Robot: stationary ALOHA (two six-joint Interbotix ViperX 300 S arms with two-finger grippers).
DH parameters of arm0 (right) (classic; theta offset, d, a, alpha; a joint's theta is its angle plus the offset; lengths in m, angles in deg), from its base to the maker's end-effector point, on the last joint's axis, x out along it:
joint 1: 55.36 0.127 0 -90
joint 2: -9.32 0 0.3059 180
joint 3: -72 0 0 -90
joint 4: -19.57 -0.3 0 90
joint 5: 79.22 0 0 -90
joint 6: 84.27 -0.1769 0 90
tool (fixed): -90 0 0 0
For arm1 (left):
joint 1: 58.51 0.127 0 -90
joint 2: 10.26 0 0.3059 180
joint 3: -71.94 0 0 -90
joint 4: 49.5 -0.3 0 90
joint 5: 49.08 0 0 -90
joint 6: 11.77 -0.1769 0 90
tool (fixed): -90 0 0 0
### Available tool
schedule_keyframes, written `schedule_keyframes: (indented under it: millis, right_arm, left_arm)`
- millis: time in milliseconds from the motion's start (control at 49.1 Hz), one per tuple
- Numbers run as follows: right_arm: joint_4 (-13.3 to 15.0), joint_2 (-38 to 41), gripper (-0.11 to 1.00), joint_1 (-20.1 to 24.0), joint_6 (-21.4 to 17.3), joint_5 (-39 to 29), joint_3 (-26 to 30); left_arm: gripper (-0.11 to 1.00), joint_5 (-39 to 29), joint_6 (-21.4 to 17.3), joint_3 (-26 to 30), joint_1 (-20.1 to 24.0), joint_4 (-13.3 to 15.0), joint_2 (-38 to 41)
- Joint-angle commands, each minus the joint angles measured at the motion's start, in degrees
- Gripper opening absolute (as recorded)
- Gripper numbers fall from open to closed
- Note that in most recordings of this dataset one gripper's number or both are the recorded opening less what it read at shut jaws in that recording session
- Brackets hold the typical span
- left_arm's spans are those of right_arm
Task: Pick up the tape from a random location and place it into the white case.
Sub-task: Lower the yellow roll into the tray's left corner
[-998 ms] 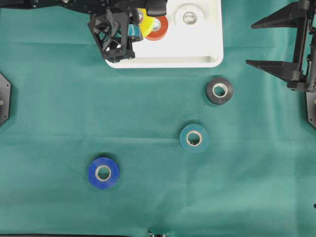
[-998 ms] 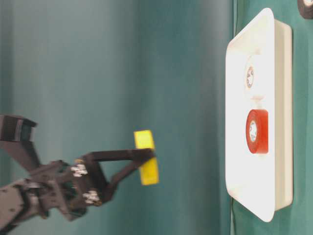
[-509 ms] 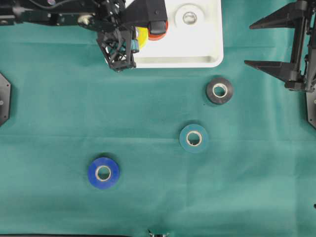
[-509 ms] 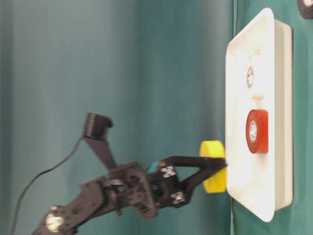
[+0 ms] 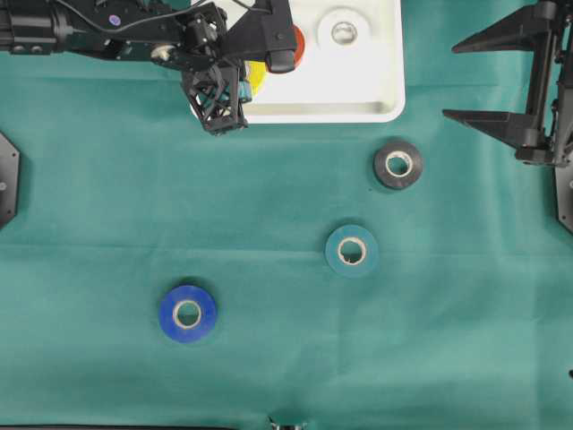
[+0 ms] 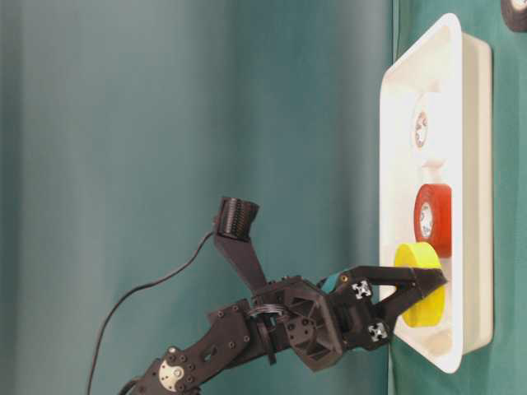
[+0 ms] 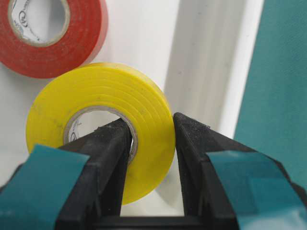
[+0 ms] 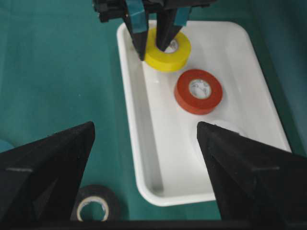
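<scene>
A yellow tape roll (image 7: 96, 91) is pinched through its wall by my left gripper (image 7: 151, 127), one finger in the core and one outside. The left gripper (image 8: 153, 45) is shut on the yellow tape (image 8: 168, 55) and holds it low inside the white case (image 8: 158, 158), in the corner beside a red roll (image 8: 198, 91). I cannot tell whether it touches the floor. From the table-level view the yellow tape (image 6: 420, 284) sits within the case rim (image 6: 473, 164). My right gripper (image 5: 452, 79) stands open at the right edge, nothing between its fingers.
A white roll (image 5: 343, 31) also lies in the case (image 5: 358, 98). On the green cloth lie a black roll (image 5: 398, 164), a teal roll (image 5: 351, 250) and a blue roll (image 5: 188, 313).
The left gripper has carried the yellow tape down from the air above the case's near corner into the case, beside the red roll. The right arm has not moved.
</scene>
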Motion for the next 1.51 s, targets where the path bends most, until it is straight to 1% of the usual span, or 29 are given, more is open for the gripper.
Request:
schedule_keyframes:
  millis: [0, 285, 855, 896, 1079, 1120, 1161, 1202, 1487]
  right_arm:
    - [0.18, -0.09, 0.86, -0.09, 0.09, 0.35, 0.70]
    - [0.18, 0.00, 0.86, -0.35, 0.09, 0.44, 0.70]
    - [0.18, 0.18, 0.86, -0.35, 0.09, 0.44, 0.62]
    - [0.18, 0.18, 0.86, -0.35, 0.09, 0.44, 0.62]
    - [0.18, 0.18, 0.86, -0.35, 0.09, 0.44, 0.44]
    - [0.18, 0.18, 0.86, -0.44, 0.09, 0.35, 0.44]
    - [0.18, 0.18, 0.86, -0.44, 0.09, 0.44, 0.44]
    - [0.18, 0.18, 0.86, -0.44, 0.09, 0.44, 0.44]
    - [0.18, 0.18, 0.86, -0.44, 0.09, 0.35, 0.44]
  left_arm:
    - [0.24, 0.70, -0.09, 0.44, 0.62, 0.09, -0.70]
    - [0.24, 1.32, -0.09, 0.35, 0.70, 0.26, 1.93]
    - [0.24, 1.93, 0.00, 0.35, 0.70, 0.53, 1.93]
    - [0.30, 1.93, 0.00, 0.35, 0.70, 0.53, 1.85]
    - [0.83, 2.02, -0.09, 0.35, 0.70, 0.53, 1.76]
    - [0.91, 2.02, -0.18, 0.35, 0.70, 0.53, 1.67]
    - [0.97, 2.11, -0.18, 0.35, 0.70, 0.53, 1.67]
    - [0.99, 2.02, -0.18, 0.35, 0.70, 0.53, 1.67]
    - [0.99, 1.58, -0.26, 0.62, 0.70, 0.53, 1.23]
